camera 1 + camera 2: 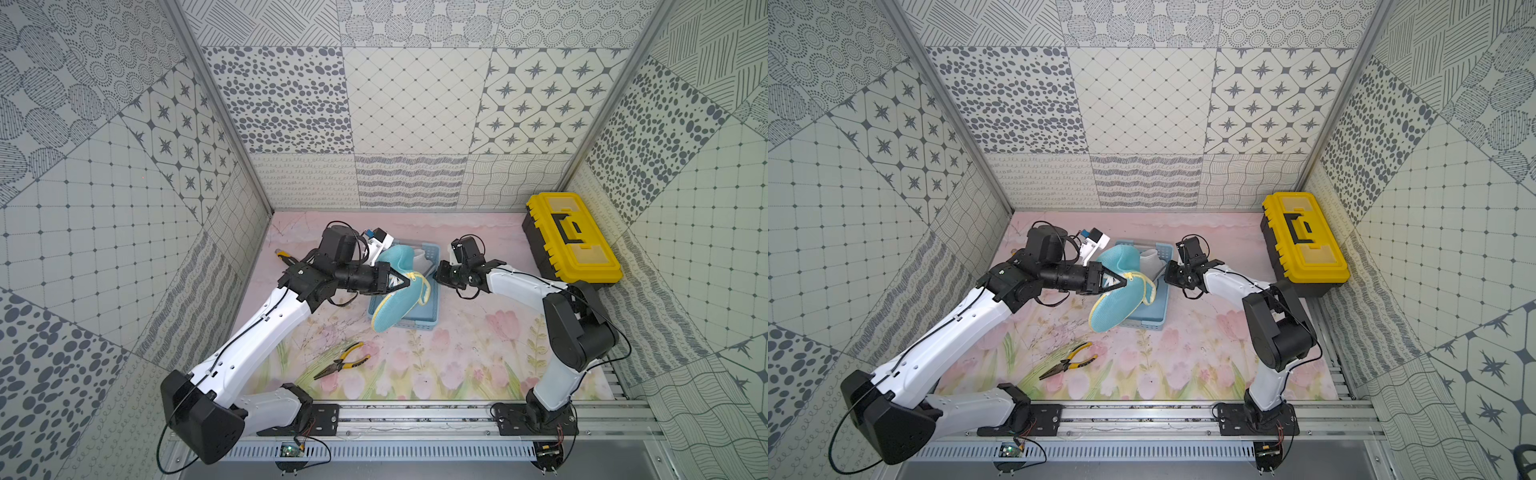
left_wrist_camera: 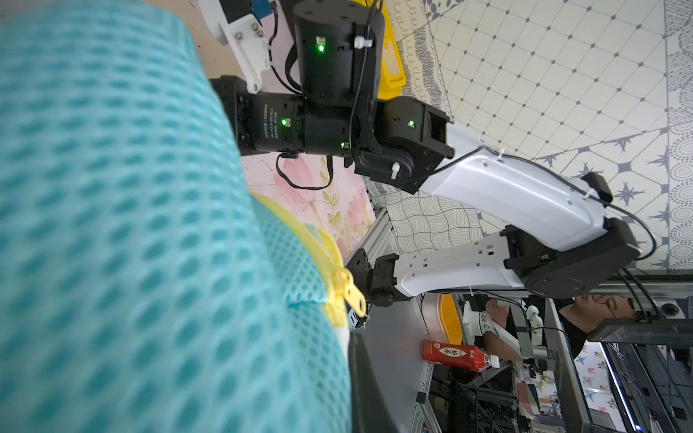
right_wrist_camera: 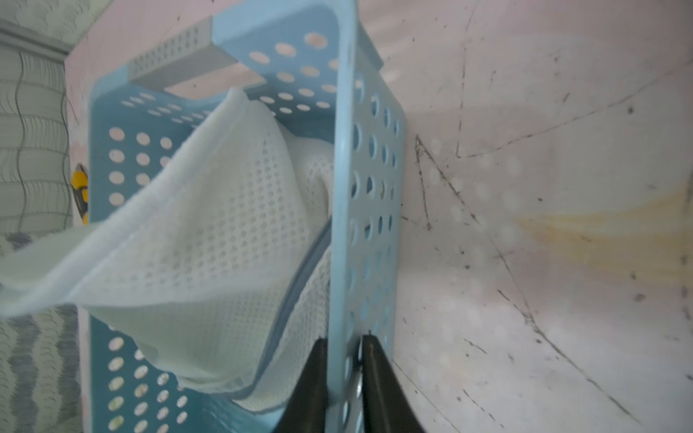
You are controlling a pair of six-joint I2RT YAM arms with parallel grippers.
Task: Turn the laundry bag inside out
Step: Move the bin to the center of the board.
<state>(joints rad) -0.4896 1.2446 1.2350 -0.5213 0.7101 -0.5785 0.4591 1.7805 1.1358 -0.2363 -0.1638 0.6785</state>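
The left gripper (image 1: 405, 282) reaches inward from a bent white arm, jaws pinched together; the right gripper (image 3: 343, 375) is clamped, its arm folded.

At the centre of both top views the laundry bag (image 1: 392, 305) is showing turquoise mesh with pale yellow zipper trim, held up by the left gripper above a light blue basket (image 1: 432, 291) punched with round holes. Inside it a white mesh bag (image 3: 210, 240) (grey-blue edging) is lying. The surface (image 1: 457, 357) is displaying pink tulips and green leaves. At right the toolbox (image 1: 571, 237) is glowing yellow over black. Lower centre, pliers (image 1: 343, 363) are showing yellow-and-black handles.
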